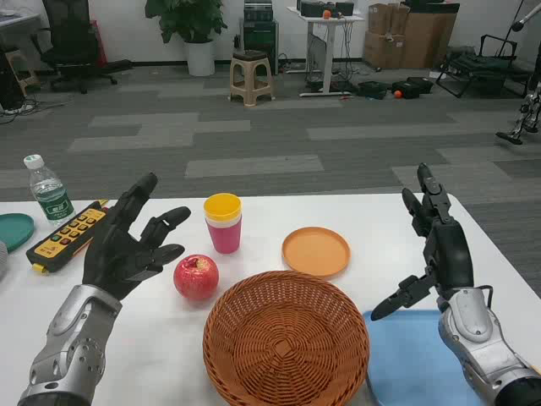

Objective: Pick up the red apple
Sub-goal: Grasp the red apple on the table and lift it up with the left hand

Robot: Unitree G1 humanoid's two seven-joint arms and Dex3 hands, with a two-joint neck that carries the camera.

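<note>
You're at the reach step — nothing grasped yet. Apple sits on the table, just left of the basket, in front of the cups. Left hand is beside it, fingers spread, not touching. Right hand waits w/ fingers apart over the blue mat. Next — prob. move left hand right & down, close round the apple.

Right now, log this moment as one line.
left robot hand: open beside apple | right robot hand: open, raised | apple: on table, not held
</note>
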